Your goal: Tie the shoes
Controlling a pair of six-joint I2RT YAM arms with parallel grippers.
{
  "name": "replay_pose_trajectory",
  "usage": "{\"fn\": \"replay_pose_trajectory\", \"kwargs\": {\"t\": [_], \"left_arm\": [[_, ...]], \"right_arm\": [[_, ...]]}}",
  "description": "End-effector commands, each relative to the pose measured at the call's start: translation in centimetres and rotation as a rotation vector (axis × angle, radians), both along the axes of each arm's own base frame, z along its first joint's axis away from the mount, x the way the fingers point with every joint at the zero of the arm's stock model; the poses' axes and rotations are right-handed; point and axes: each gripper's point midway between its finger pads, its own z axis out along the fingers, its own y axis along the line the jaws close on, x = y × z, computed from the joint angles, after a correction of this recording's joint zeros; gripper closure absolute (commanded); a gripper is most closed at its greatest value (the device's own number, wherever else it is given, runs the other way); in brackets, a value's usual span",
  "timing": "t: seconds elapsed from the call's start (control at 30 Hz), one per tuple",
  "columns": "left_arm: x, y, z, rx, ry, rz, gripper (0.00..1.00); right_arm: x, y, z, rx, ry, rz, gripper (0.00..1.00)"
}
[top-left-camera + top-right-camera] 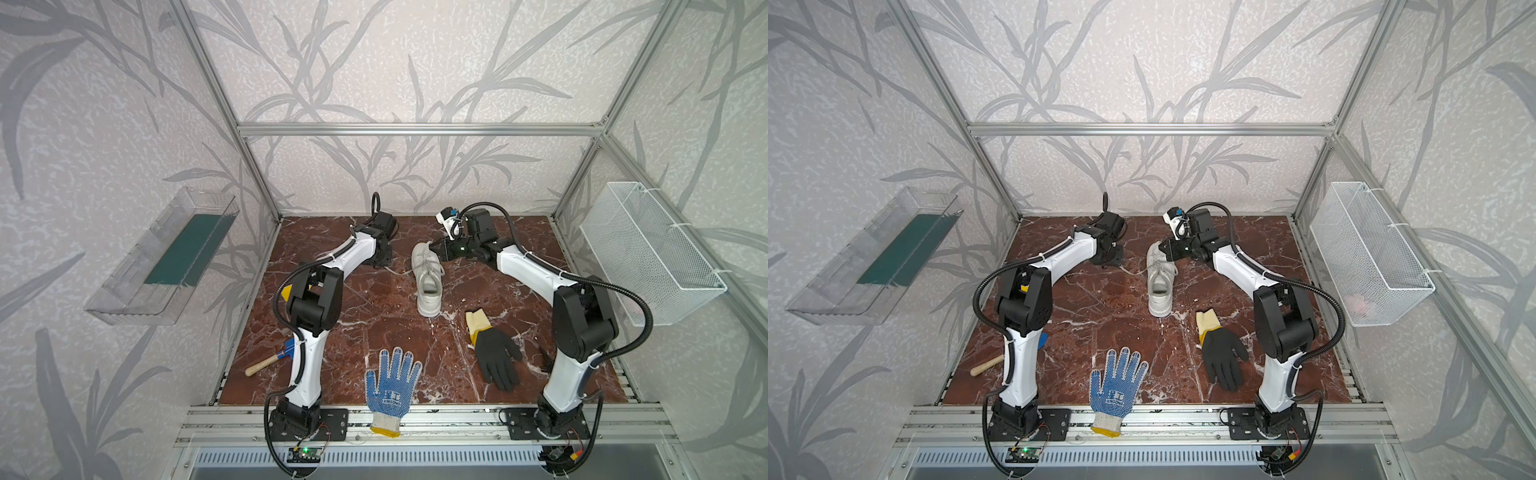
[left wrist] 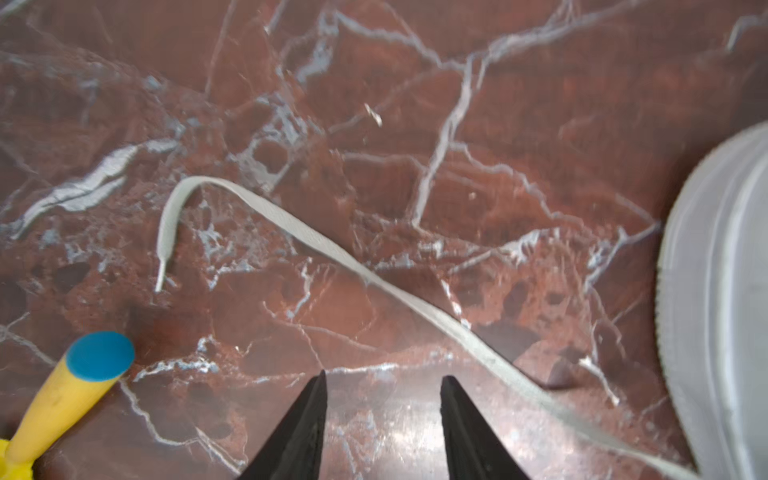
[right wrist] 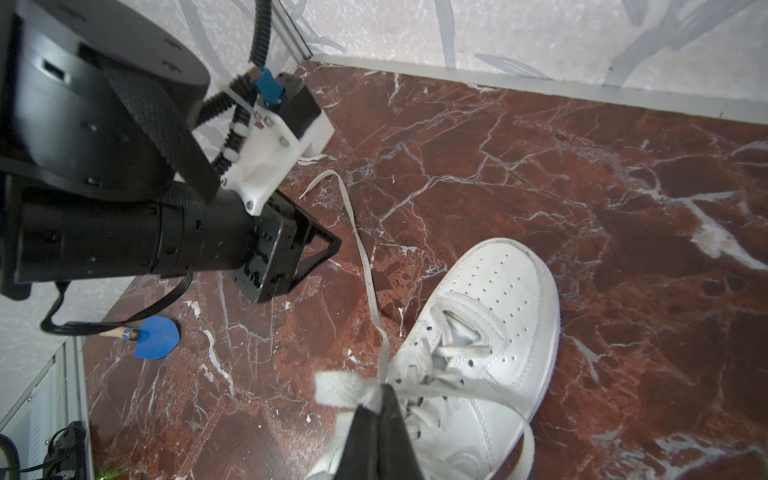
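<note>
The white sneaker (image 1: 428,282) (image 1: 1160,282) lies mid-table with its toe toward the back wall. My right gripper (image 3: 384,390) is shut on a fold of one white lace (image 3: 340,388) just above the shoe's eyelets (image 3: 490,316); in both top views it sits at the toe end (image 1: 435,246). The other lace (image 2: 316,241) (image 3: 361,249) trails flat over the marble away from the shoe. My left gripper (image 2: 384,376) (image 1: 384,261) hovers open close to that loose lace, with nothing between its fingers. The sole's edge (image 2: 723,291) shows in the left wrist view.
A blue-dotted white glove (image 1: 392,382) lies at the front edge and a black glove with a yellow cuff (image 1: 494,357) at the front right. A wooden-handled blue tool (image 1: 266,361) lies front left. A wire basket (image 1: 652,253) and a clear tray (image 1: 162,257) hang on the side walls.
</note>
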Motion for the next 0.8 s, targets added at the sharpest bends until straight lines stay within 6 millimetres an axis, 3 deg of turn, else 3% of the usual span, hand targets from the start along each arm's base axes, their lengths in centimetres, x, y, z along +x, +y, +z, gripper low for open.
{"fn": "replay_pose_trajectory", "kwargs": {"t": [0.0,0.5,0.77], "left_arm": [[0.7,0.6,-0.3,-0.041,0.010,0.138,0.52],[0.9,1.8,-2.4,-0.103,0.001,0.403,0.53],[0.9,2.0,-3.7,-0.120,-0.003,0.482,0.59]], "right_arm": [[0.6,-0.2,1.9,0.027,-0.021,-0.002,1.00],[2.1,-0.8,2.6,0.102,-0.012,-0.012,1.00],[2.0,-0.8,2.6,0.112,-0.010,0.000,1.00]]}}
